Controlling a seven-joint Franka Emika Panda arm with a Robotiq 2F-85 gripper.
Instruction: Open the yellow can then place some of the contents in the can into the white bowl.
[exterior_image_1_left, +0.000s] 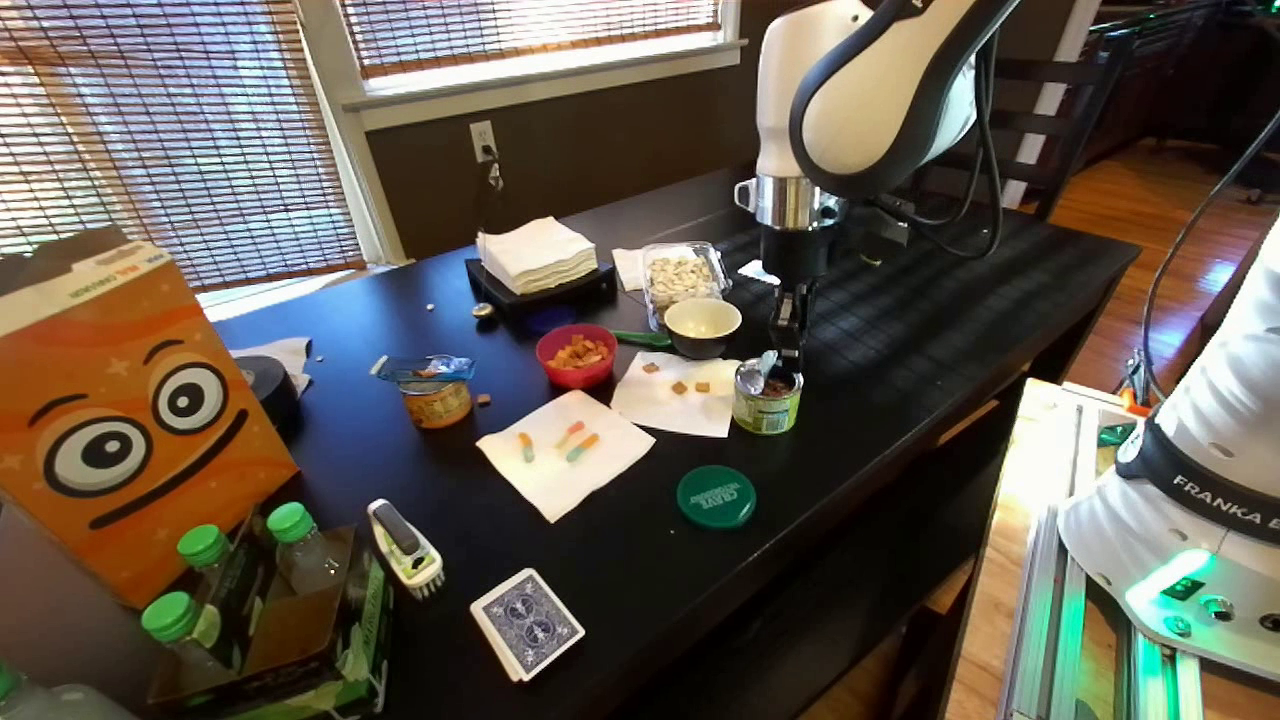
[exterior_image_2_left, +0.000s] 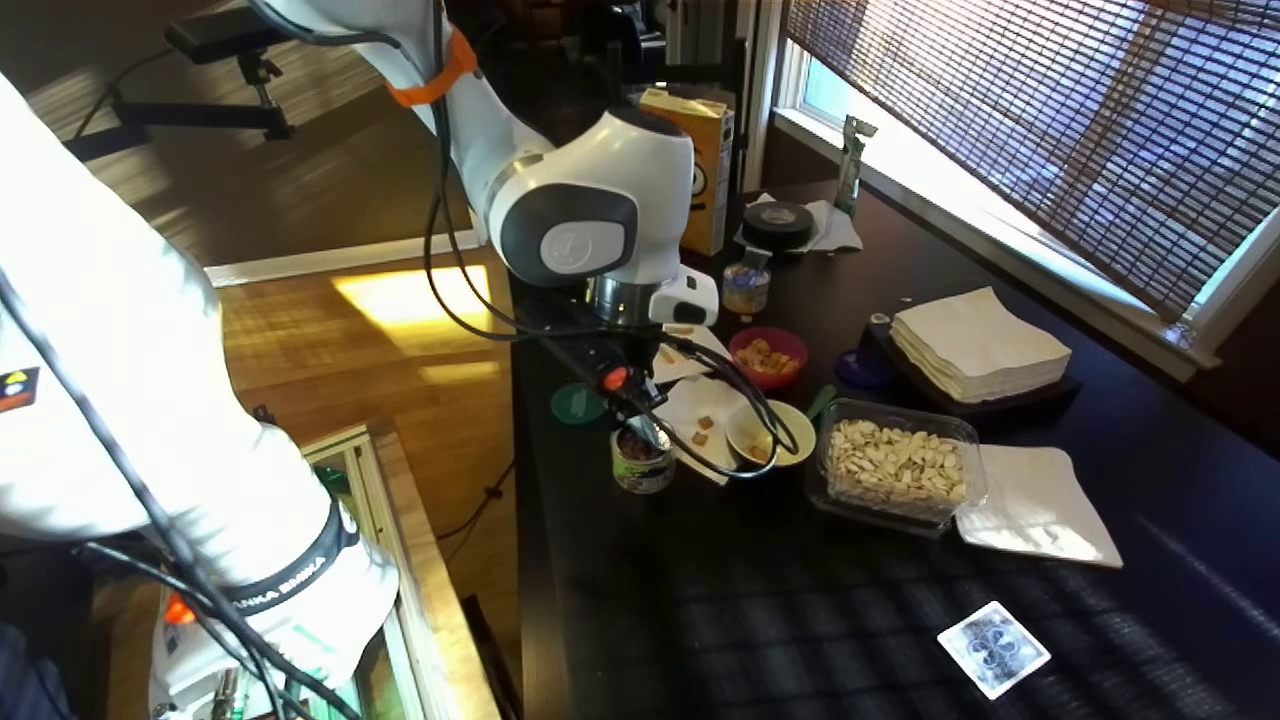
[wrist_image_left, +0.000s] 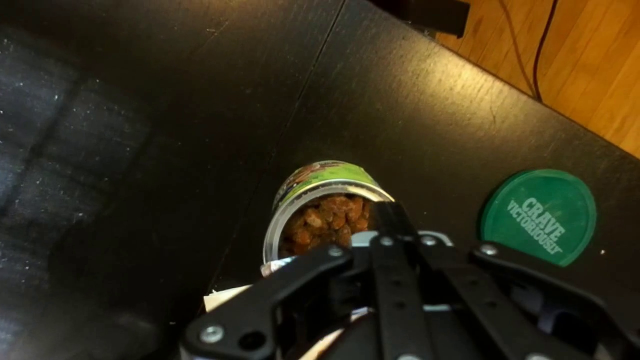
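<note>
Dark table (exterior_image_1_left: 880, 350) | yellow can (exterior_image_1_left: 767, 414): brown pieces (wrist_image_left: 325, 220) | pink bowl (exterior_image_1_left: 577, 380): orange chunks (exterior_image_1_left: 578, 353) | gripper (wrist_image_left: 392, 214): jaws together over can, any hold unclear

Wall (exterior_image_1_left: 620, 140): dark brown; outlet (exterior_image_1_left: 483, 136) fitted, plug (exterior_image_1_left: 489, 152) inserted. Windows (exterior_image_2_left: 828, 92): pale sill (exterior_image_1_left: 560, 78); woven blinds (exterior_image_1_left: 170, 130) lowered in both exterior views, daylight passing through. Table (exterior_image_1_left: 930, 330): black top, seam (wrist_image_left: 310, 75) visible in wrist view, bands of light (exterior_image_2_left: 760, 600) across surface in an exterior view. Chair (exterior_image_1_left: 1040, 122): dark, slatted back, standing beyond table. Floor (exterior_image_2_left: 280, 340): wood planks, bright patch of sun (exterior_image_2_left: 400, 300); pale baseboard (exterior_image_2_left: 320, 262) along the wall.
</note>
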